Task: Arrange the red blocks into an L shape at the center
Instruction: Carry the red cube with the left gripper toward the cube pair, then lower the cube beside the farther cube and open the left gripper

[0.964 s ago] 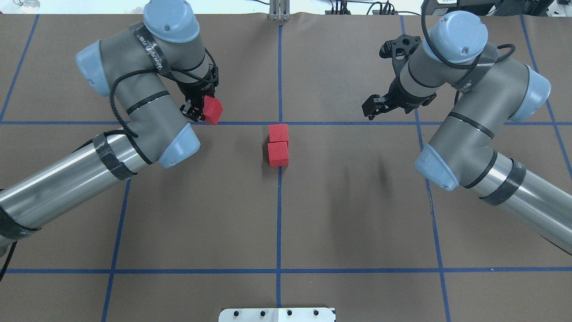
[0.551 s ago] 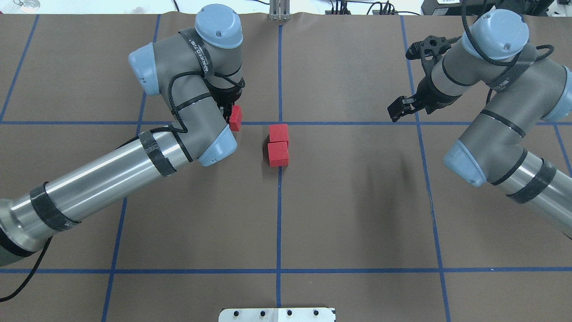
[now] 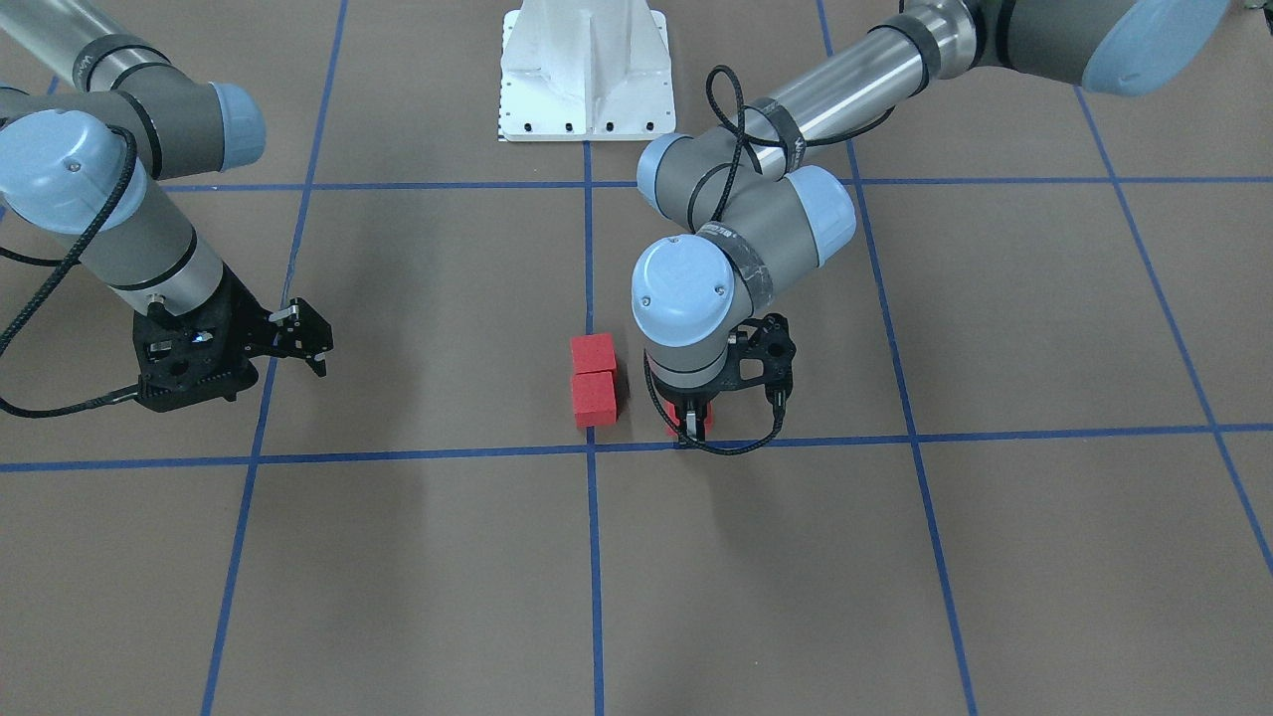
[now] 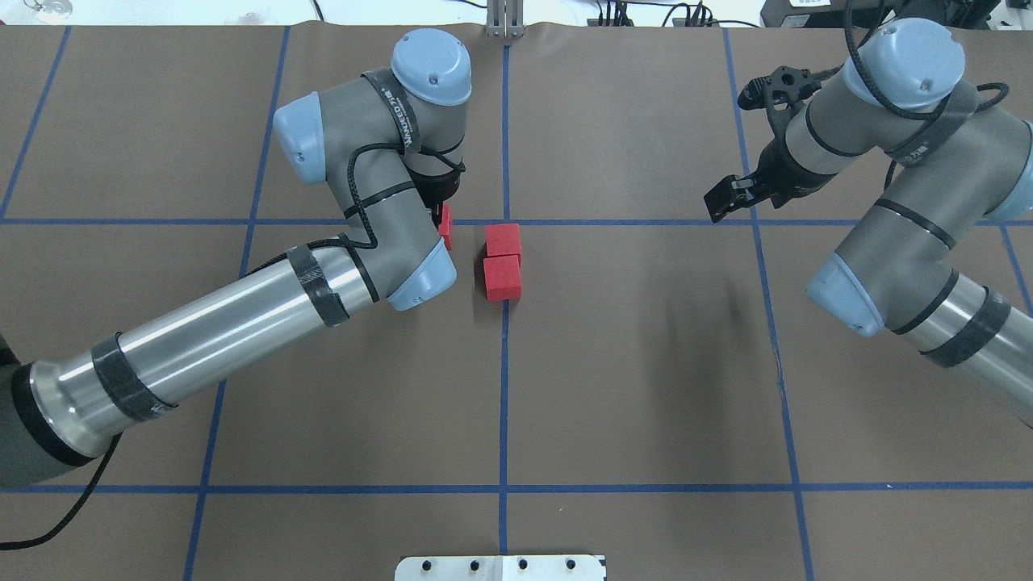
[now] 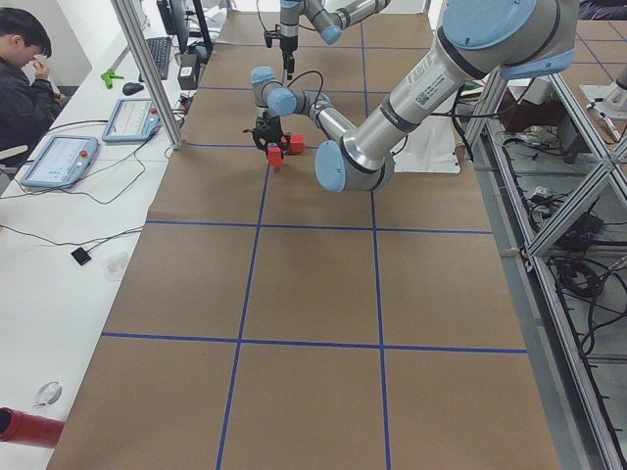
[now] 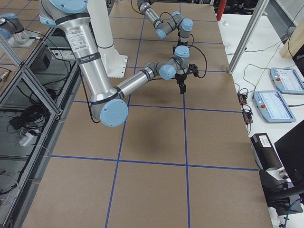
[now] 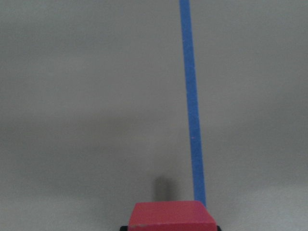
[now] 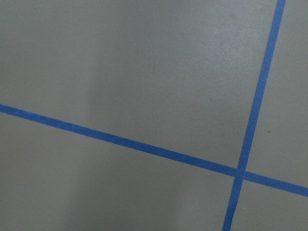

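Left of the middle in the overhead view, my left gripper (image 4: 443, 229) clamps one red block (image 4: 446, 228), now closer to the touching pair (image 4: 503, 276) below the center (image 4: 506, 222); my right gripper (image 4: 721, 202), upper right, hangs parted.

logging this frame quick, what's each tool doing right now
Left tool: closed, holding a red block.
Right tool: open, holding nothing.
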You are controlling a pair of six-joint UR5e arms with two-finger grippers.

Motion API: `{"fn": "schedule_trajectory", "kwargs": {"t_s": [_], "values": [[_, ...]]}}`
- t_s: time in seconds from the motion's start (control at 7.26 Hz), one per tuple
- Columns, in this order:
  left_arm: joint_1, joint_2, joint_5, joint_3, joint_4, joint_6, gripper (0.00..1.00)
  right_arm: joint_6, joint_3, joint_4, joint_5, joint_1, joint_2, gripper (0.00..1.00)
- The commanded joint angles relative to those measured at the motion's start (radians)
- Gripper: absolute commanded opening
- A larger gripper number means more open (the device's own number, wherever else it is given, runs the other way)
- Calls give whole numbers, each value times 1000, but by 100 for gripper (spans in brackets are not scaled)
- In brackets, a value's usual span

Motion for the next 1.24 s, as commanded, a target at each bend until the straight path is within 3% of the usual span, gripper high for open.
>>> {"fn": "schedule_trajectory", "kwargs": {"t_s": [0.0,1.1], "values": [[16,-20,-1,2,-2,-27,0,-2,-1,0,3,2,2,99],[47,-54,2,53,-28,-67,0,1,-1,0,3,2,8,99]]}}
